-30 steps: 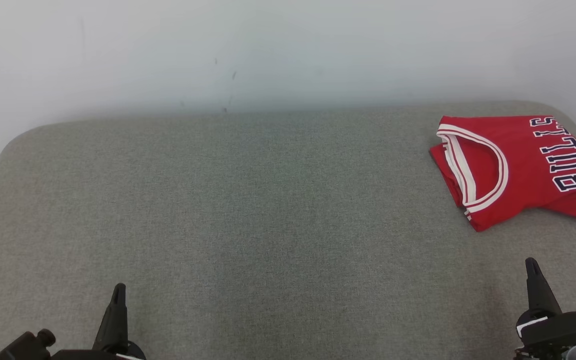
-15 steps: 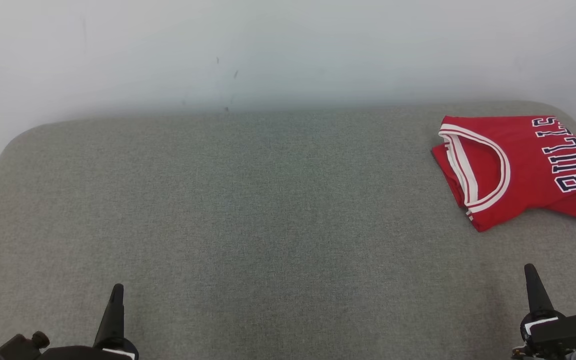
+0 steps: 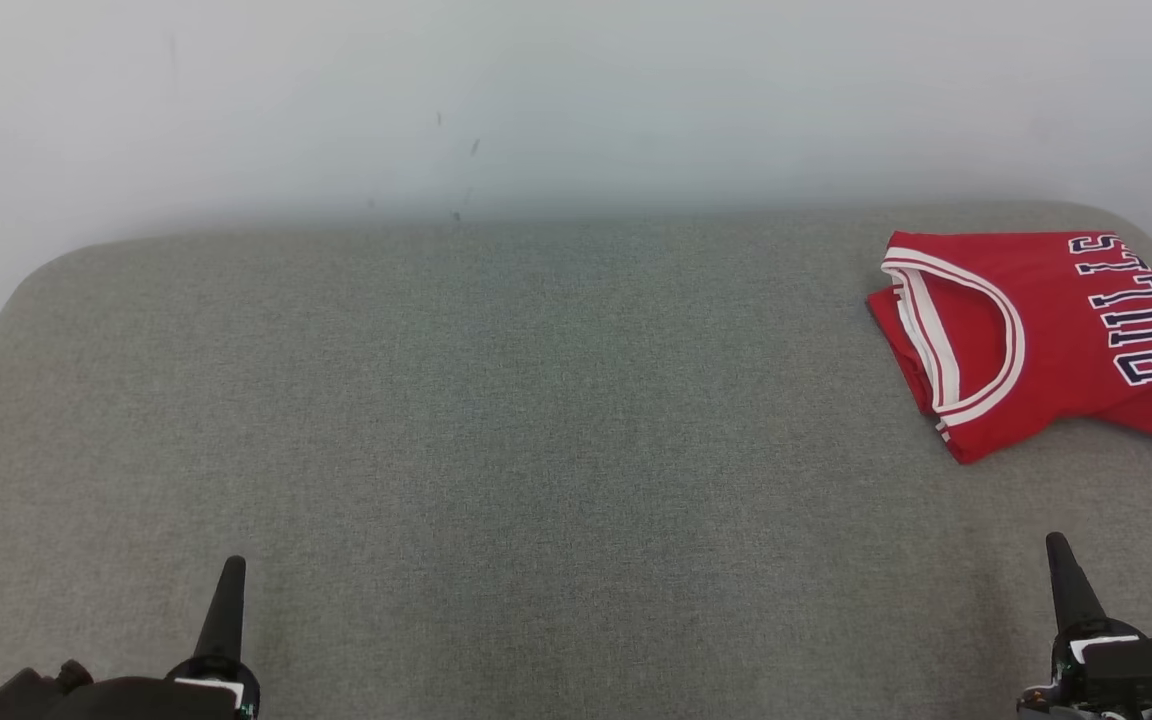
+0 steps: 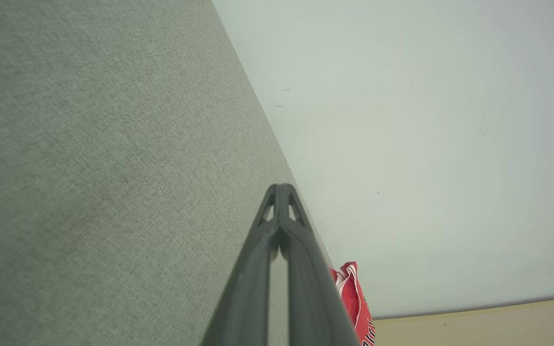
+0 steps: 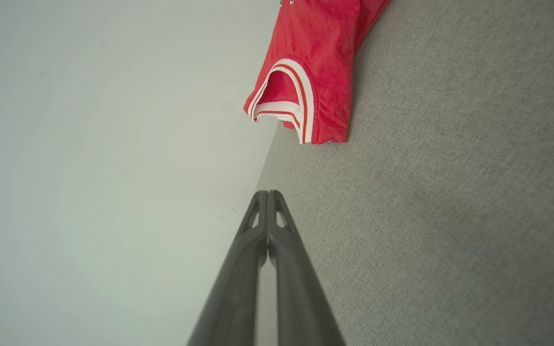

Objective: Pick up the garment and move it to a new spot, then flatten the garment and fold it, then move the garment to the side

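The garment point(image 3: 1036, 335) is a red jersey with white trim and dark lettering, folded and lying at the far right of the grey padded surface point(image 3: 496, 420). It appears again in the right wrist view point(image 5: 313, 72) and as a sliver behind the fingers in the left wrist view point(image 4: 354, 298). My left gripper point(image 3: 231, 570) is at the lower left, shut and empty, its fingertips meeting point(image 4: 281, 187). Down at the lower right my right gripper point(image 3: 1056, 545) is also shut and holds nothing, tips pressed together point(image 5: 267, 193), well short of the jersey.
A pale wall point(image 3: 576, 100) rises directly behind the padded surface. The surface has rounded far corners, and the jersey lies close to its right edge. A strip of tan upright panel shows in the left wrist view.
Both grippers have stayed near the bottom edge of the head view, each showing about as much of itself as before. The jersey has not moved apart from a slight shift of the whole view.
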Controlling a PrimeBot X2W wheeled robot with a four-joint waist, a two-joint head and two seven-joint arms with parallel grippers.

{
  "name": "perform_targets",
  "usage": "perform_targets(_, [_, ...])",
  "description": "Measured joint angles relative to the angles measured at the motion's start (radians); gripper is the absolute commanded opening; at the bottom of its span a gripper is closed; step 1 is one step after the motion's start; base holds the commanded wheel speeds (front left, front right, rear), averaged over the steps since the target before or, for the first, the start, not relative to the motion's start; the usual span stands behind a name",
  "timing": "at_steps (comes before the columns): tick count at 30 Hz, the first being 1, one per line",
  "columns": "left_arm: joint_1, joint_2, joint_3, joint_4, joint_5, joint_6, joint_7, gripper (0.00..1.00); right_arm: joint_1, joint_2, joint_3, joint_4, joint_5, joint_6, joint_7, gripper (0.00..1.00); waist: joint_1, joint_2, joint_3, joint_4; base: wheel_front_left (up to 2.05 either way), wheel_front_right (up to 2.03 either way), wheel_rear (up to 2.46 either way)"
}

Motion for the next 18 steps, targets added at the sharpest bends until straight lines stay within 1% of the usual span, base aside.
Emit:
perform_targets(5, [-0.009,-0.005,0.014,0.010,-0.059,-0.008,0.018,0.00,0.000,0.019,-0.021,0.015,0.057,0.010,0.017,0.00,0.0000,0.0000,0.001,0.001,0.00,0.00,0.00])
perform_targets(6, [-0.011,-0.006,0.019,0.015,-0.088,-0.009,0.026,0.00,0.000,0.025,-0.029,0.018,0.077,0.017,0.026,0.00,0.0000,0.0000,0.001,0.002,0.00,0.00,0.00])
perform_targets(7, [-0.013,-0.007,0.021,0.016,-0.100,-0.009,0.030,0.00,-0.001,0.029,-0.034,0.020,0.091,0.018,0.027,0.00,0.0000,0.0000,0.001,0.002,0.00,0.00,0.00])
perform_targets(18, [-0.037,-0.019,0.047,0.045,-0.228,-0.021,0.067,0.00,-0.011,0.067,-0.081,0.045,0.209,0.045,0.069,0.00,-0.0001,0.0000,0.003,0.005,0.00,0.00,0.00])
